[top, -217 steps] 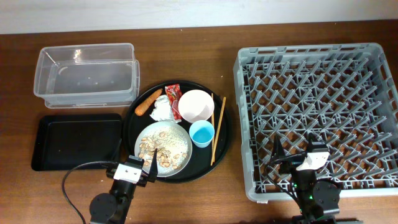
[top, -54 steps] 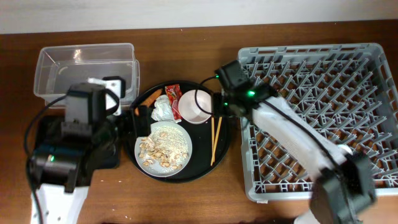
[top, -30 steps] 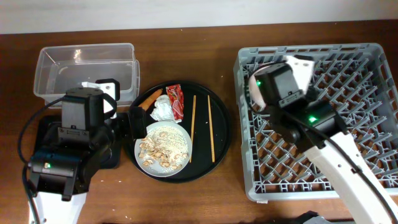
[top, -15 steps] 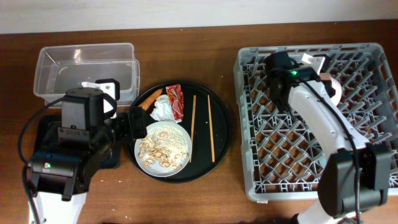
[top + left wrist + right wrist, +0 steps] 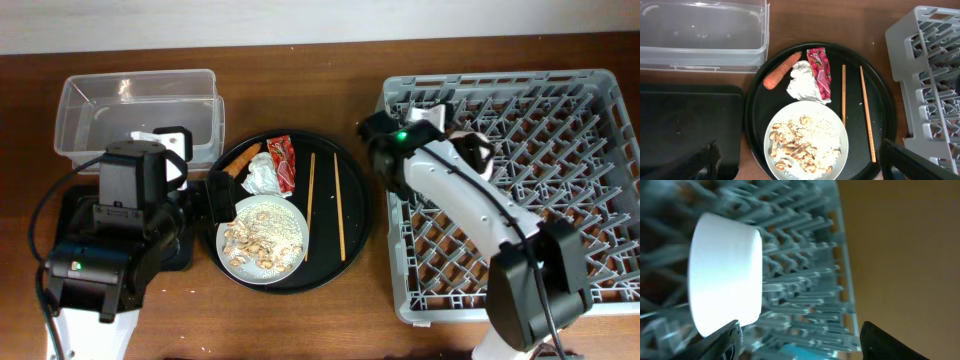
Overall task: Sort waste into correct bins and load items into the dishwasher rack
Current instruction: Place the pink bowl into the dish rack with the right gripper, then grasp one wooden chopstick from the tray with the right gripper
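The pale plate (image 5: 807,140) with rice-like scraps sits on the round black tray (image 5: 355,235). My open left gripper (image 5: 805,167) hovers over the plate's near edge; in the overhead view the gripper (image 5: 216,196) is at the tray's left rim. The carrot (image 5: 781,70), napkin (image 5: 802,86) and red wrapper (image 5: 819,72) lie behind the plate. The white bowl (image 5: 725,275) lies on its side among the pegs of the dishwasher rack (image 5: 560,230). My open right gripper (image 5: 800,340) is just beside the bowl. A light-blue patch (image 5: 807,352) shows low among the pegs; I cannot tell if it is the cup.
The clear tub (image 5: 140,120) stands at the back left, and the shallow black tray (image 5: 70,210) lies in front of it, partly under my left arm. Two chopsticks (image 5: 309,205) (image 5: 339,215) lie on the round tray. My right arm (image 5: 460,200) crosses the rack's left half.
The bowl and cup have left the round tray. My right arm carried the bowl into the rack, let it go and swung back left. The left arm has held still for the last second.
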`<state>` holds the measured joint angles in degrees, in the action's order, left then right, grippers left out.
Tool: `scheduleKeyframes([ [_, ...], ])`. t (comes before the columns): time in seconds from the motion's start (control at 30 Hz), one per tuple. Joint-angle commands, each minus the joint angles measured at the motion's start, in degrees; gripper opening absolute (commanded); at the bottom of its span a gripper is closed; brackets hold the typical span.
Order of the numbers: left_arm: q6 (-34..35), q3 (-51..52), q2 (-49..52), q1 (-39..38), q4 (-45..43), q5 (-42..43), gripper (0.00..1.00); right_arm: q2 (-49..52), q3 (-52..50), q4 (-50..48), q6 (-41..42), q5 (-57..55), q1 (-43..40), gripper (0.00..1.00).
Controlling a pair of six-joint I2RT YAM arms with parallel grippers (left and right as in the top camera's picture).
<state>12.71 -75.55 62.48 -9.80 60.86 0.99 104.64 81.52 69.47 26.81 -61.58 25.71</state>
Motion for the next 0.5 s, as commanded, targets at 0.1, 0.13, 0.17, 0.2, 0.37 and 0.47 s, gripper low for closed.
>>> scheduleKeyframes([
  [0.1,0.3,-0.3,0.1,0.1,-0.1,-0.8,0.99,-7.6,8.3,-4.5,0.7,37.0,11.5,0.7],
  [0.13,0.3,-0.3,0.1,0.1,-0.1,-0.8,0.99,-7.1,7.5,-8.1,0.7,46.3,12.4,0.57],
  [0.17,0.3,-0.3,0.1,0.1,-0.1,-0.8,1.0,-6.6,6.6,-11.0,0.7,52.8,13.0,0.51],
  [0.2,0.3,-0.3,0.1,0.1,-0.1,-0.8,0.99,-5.3,5.7,-13.6,0.7,57.6,13.4,0.49],
  [0.37,0.3,-0.3,0.1,0.1,-0.1,-0.8,0.99,5.8,2.8,-17.9,1.1,59.5,12.8,0.48],
  [0.47,0.3,-0.3,0.1,0.1,0.1,-0.8,0.99,11.9,2.8,-19.2,1.1,59.9,10.7,0.43],
])
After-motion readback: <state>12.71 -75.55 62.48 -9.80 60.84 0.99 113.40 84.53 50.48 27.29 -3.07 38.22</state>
